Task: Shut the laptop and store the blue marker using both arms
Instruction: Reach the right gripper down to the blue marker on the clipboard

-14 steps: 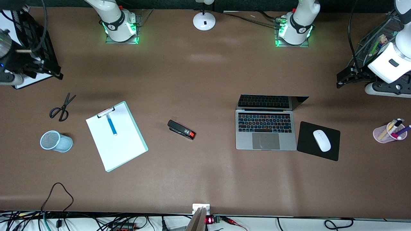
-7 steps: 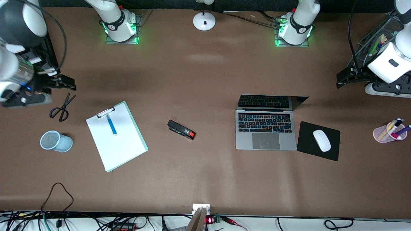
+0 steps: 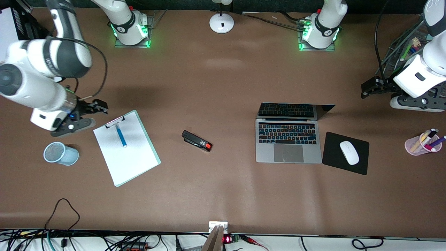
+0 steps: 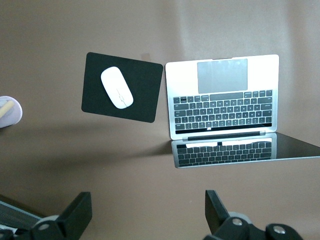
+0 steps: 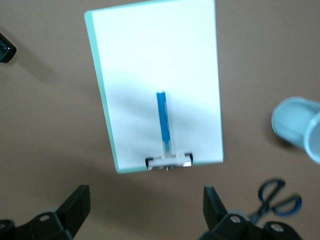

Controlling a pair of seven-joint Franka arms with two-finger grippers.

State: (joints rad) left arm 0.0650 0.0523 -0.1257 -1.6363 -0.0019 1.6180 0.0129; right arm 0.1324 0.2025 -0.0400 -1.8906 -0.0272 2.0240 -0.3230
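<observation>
Silver-grey laptop [image 3: 288, 139] open, blue marker [image 3: 120, 134] on clipboard [image 3: 126, 152]: nothing done. Right gripper [image 3: 98, 106] near clip, left gripper [image 3: 370, 86] over bare table; both spread, empty.

No legible text, label, brand or number was found on any item; markings on the arm bases could not be read.
</observation>
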